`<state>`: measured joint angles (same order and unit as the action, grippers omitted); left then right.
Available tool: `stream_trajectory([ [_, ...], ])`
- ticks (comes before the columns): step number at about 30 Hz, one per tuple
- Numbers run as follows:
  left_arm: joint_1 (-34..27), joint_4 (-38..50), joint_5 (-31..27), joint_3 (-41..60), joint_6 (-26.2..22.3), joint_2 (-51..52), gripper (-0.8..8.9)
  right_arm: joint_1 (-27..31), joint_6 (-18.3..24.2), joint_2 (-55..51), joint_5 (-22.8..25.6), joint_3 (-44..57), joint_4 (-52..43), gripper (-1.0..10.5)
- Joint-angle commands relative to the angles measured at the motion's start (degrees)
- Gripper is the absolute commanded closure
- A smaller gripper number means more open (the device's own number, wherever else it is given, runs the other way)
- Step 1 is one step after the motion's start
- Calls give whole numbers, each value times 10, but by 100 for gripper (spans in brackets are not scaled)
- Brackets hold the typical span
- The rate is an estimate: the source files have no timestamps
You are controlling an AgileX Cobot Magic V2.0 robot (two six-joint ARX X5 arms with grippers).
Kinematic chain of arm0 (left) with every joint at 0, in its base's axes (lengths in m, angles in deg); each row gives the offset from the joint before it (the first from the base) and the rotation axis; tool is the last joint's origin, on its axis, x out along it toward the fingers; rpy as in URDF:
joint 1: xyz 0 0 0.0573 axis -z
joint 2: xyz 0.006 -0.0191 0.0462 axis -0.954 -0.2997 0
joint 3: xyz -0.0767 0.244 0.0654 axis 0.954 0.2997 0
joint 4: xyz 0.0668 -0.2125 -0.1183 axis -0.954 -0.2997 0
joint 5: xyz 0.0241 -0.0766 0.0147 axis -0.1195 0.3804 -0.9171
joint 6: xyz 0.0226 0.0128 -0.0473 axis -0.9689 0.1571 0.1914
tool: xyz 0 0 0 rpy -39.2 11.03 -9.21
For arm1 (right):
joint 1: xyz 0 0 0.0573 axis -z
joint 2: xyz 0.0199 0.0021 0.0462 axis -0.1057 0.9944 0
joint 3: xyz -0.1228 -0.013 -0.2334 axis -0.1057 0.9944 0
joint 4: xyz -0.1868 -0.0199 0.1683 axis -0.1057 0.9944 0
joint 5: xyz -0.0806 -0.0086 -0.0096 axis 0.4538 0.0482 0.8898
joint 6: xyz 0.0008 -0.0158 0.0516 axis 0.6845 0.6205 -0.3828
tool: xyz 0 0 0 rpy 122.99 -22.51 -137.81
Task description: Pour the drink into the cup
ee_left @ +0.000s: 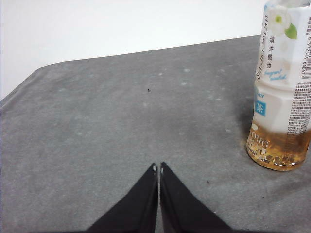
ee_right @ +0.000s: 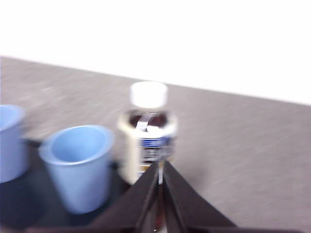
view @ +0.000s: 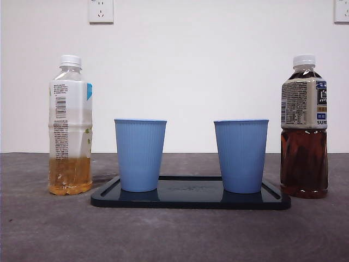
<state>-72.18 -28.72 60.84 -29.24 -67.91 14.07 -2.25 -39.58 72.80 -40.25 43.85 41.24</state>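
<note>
Two blue ribbed cups [view: 140, 154] [view: 241, 155] stand upright on a dark tray [view: 191, 197]. A bottle of pale yellow tea [view: 70, 126] with a white cap stands left of the tray. A bottle of dark brown tea [view: 304, 129] with a white cap stands right of it. My left gripper [ee_left: 158, 168] is shut and empty, low over the table beside the pale bottle [ee_left: 284, 87]. My right gripper [ee_right: 161, 165] is shut and empty, above and in front of the dark bottle [ee_right: 147, 131]; the nearer cup [ee_right: 78, 165] is beside it. Neither gripper shows in the front view.
The grey table [view: 174, 234] runs to a white wall with two sockets [view: 101, 11]. The table's rounded far corner [ee_left: 29, 77] shows in the left wrist view. The right wrist view is blurred.
</note>
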Motion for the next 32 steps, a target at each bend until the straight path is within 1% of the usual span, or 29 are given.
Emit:
stream_trajectory([
  [1,-1,-3,-1,11,4,1,807,20,17,-29,3,43,-57,938],
  [5,-1,-3,0,11,4,1,807,41,16,-65,3,96,-108,938],
  [9,-1,-3,-1,11,4,1,807,52,16,-93,30,133,-137,938],
  [14,-1,-3,-1,11,4,1,807,58,16,-105,60,156,-141,938],
  [18,-1,-3,-1,11,4,1,807,60,14,-105,62,176,-140,938],
  [26,-1,-3,0,11,4,1,807,64,14,-105,62,178,-80,938],
  [30,-1,-3,0,11,4,1,807,65,12,-105,62,178,-32,938],
  [32,-1,-3,-1,11,4,1,807,65,12,-105,62,177,-28,938],
])
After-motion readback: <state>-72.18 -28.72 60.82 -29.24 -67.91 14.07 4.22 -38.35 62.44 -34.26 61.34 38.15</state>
